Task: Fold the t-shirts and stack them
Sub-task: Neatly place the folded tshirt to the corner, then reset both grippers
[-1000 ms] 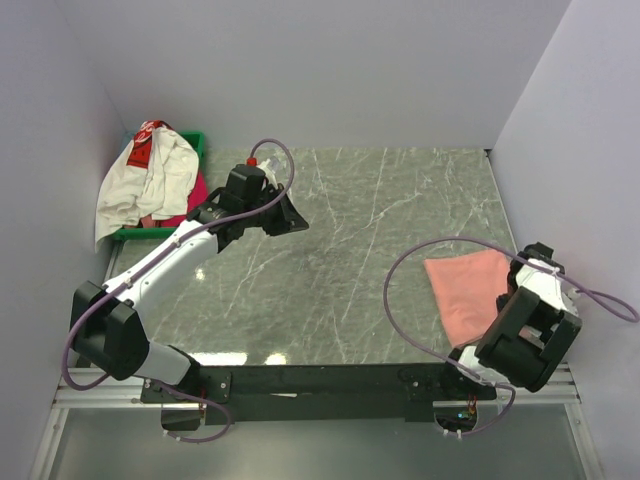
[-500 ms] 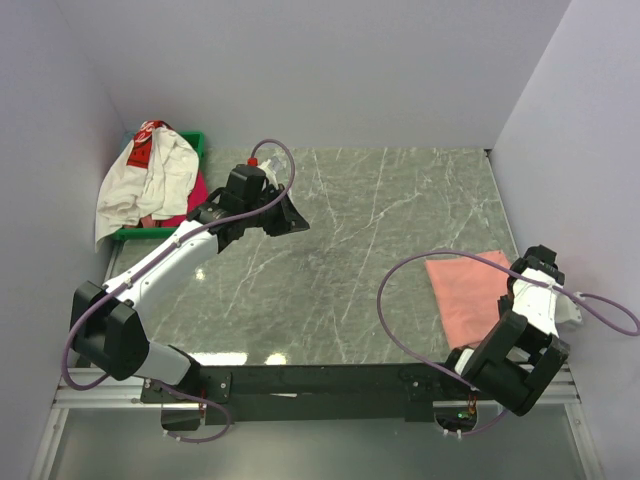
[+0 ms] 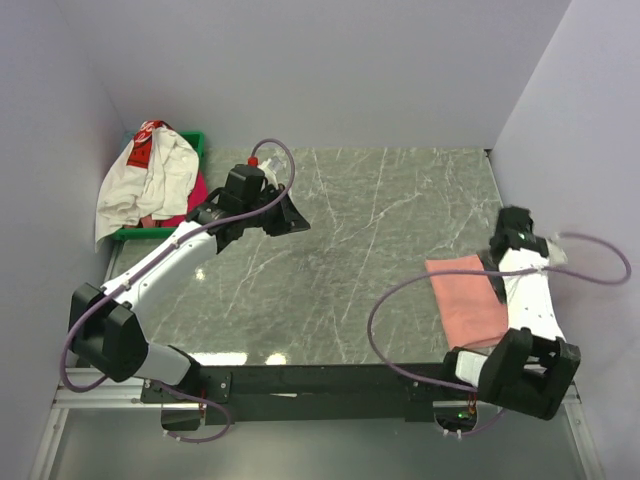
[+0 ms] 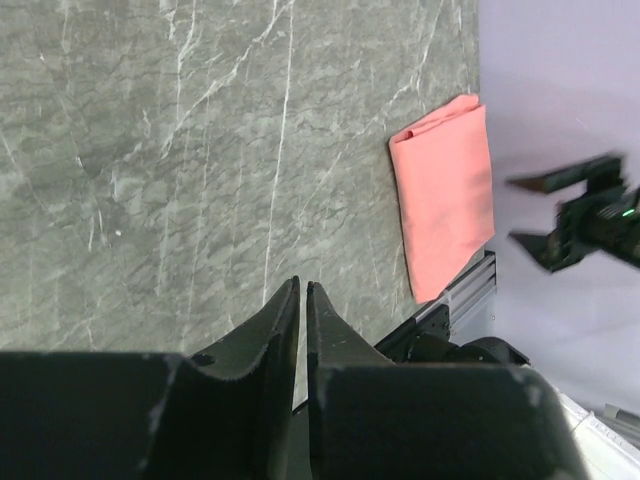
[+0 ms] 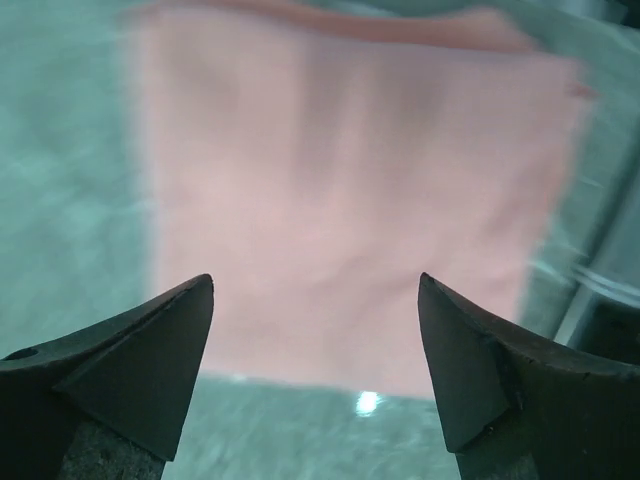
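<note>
A folded salmon-pink t-shirt (image 3: 462,298) (image 4: 445,190) lies flat at the table's right near corner. My right gripper (image 3: 503,255) (image 5: 315,290) hovers over its right side, open, nothing between its fingers; the shirt (image 5: 350,190) fills that wrist view. From the left wrist view the right gripper (image 4: 520,210) shows open beside the shirt. A white t-shirt with a red patch (image 3: 150,175) is heaped over a magenta-pink one (image 3: 197,192) at the far left. My left gripper (image 3: 290,218) (image 4: 302,285) hangs above the table's middle left, shut and empty.
The green tray (image 3: 192,140) holding the heaped shirts stands in the far left corner against the wall. The aluminium rail (image 4: 455,300) runs along the near edge just past the folded shirt. Walls close in on both sides.
The right arm has swung from the near right corner up over the folded salmon-pink shirt, and its jaws have opened wide. The left arm has stayed put.
</note>
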You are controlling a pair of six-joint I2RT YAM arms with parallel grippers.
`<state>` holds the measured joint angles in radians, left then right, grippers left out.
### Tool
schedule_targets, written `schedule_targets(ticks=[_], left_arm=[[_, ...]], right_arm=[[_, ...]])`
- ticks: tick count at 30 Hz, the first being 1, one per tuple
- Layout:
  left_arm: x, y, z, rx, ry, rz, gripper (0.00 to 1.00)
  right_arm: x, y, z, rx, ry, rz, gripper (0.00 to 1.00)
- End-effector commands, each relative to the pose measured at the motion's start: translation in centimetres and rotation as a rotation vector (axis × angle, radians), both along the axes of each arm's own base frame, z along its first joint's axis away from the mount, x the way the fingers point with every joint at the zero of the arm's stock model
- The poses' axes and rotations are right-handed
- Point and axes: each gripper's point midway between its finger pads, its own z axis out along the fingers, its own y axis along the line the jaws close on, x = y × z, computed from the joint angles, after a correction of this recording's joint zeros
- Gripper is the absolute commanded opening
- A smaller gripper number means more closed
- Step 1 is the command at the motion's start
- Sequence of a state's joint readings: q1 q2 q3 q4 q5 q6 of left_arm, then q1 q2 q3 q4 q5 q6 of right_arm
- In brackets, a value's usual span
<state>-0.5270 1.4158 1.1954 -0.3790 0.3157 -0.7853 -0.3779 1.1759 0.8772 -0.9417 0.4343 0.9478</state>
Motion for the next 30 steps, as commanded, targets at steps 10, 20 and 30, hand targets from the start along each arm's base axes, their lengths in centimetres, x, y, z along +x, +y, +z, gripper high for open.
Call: schedule_targets(ticks=[10,20,30], left_arm=[[-0.1,4.3,0.7,0.076,-0.169,0.166,0.25],[-0.6,7.5,-2.7,0.104,-0.203,0.317,0.29],[-0.3,8.0,-3.9,0.122,-0.180,0.360,0.29]], right_arm=[[15.4,26.4,9.5,0.014,-0.472,1.006,0.91],[12.1,36.3,8.9,0.108,-0.641,1.389,0.93],[11.0,35.0,10.2,0.058,-0.705,1.425,0.94]])
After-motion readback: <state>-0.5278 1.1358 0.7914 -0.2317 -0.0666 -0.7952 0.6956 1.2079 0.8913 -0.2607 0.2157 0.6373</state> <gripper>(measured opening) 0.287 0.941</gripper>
